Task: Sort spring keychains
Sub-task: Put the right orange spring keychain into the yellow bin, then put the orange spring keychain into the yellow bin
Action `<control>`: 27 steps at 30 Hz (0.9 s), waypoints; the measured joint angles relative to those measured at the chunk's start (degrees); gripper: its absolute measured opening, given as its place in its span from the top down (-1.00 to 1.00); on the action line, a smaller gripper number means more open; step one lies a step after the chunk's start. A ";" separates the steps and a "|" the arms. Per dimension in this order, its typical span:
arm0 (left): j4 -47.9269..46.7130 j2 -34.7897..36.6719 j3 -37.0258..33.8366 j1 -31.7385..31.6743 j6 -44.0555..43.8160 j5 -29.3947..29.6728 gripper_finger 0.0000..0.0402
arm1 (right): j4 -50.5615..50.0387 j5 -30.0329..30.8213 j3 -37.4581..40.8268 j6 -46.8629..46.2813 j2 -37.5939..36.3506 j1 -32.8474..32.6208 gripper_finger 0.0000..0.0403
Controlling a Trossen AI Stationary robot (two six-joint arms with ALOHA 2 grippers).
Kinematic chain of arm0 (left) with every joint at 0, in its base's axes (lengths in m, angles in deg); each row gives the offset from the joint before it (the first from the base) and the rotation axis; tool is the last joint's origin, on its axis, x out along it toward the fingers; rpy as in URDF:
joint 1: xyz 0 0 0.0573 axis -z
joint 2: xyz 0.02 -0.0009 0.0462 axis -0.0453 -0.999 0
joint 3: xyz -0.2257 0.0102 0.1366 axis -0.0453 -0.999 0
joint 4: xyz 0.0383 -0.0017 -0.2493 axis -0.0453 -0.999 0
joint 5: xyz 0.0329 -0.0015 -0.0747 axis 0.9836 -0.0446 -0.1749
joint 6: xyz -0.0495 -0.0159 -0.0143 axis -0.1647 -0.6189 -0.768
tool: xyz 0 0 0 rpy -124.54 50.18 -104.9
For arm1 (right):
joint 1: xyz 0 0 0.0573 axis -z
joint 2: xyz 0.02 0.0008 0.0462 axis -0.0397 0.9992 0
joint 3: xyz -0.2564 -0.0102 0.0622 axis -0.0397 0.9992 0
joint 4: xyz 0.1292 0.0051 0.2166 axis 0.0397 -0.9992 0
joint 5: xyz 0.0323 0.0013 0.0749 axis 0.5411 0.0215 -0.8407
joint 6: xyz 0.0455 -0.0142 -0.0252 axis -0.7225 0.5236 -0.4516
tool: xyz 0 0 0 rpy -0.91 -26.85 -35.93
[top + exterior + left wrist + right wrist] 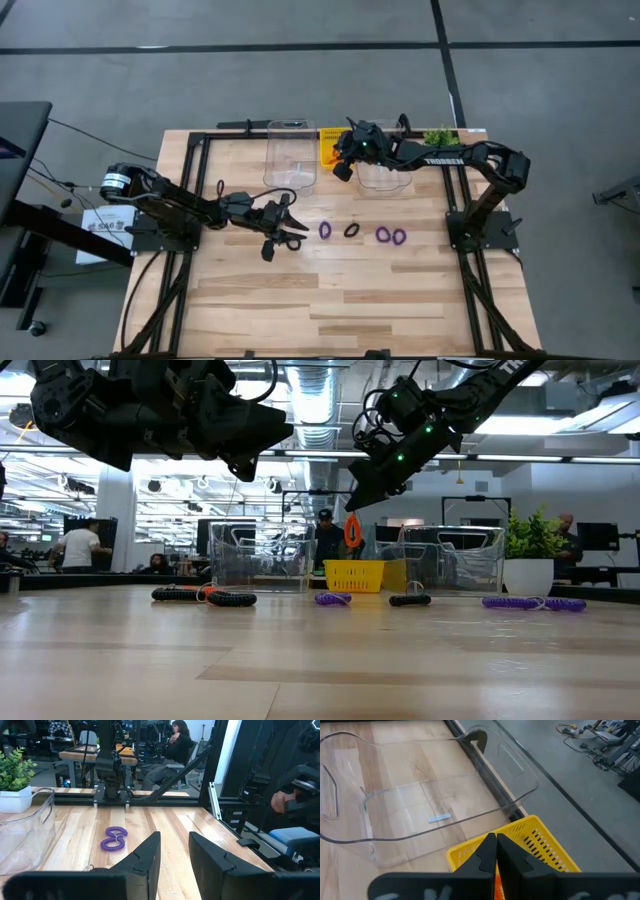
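Orange keychain [352, 530] pinched in clenched right gripper [356, 500] above yellow basket [355, 576] for dropping; left gripper [290, 228] released, waiting.

bright, even overhead light; soft shadows, blurred near fingers

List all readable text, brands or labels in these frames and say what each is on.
"TROSSEN": white lettering on the right arm, high view.
White sheet beside the left arm's base: dark print, too small to read.
Blue sticker seen through the clear bin: no legible text.
Nothing else readable.
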 joint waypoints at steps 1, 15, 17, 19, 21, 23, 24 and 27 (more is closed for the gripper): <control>0.02 0.00 0.00 0.01 0.00 0.00 0.51 | 0.00 0.00 0.00 0.02 0.00 0.00 1.00; 0.01 0.00 0.00 0.00 0.00 0.00 0.51 | 0.02 0.00 0.00 0.02 0.00 0.00 0.85; 0.00 0.00 0.00 0.00 0.00 0.01 0.51 | 0.02 0.00 0.00 0.00 0.00 0.00 0.80; 0.01 0.00 0.00 0.00 0.00 0.01 0.51 | 0.02 0.00 0.00 0.00 0.00 0.00 0.75; 0.00 0.00 0.00 -0.01 0.00 0.00 0.51 | 0.02 0.00 0.00 0.00 0.00 0.00 0.72; 0.00 0.00 0.00 0.01 0.00 -0.01 0.51 | 0.02 0.00 0.00 0.00 0.00 0.00 0.71; 0.02 0.00 0.00 -0.01 0.00 -0.01 0.51 | 0.02 0.00 0.00 0.00 0.00 0.00 0.71; 0.00 0.00 0.00 0.00 0.00 0.00 0.51 | 0.02 0.00 0.00 0.00 0.00 -0.02 0.71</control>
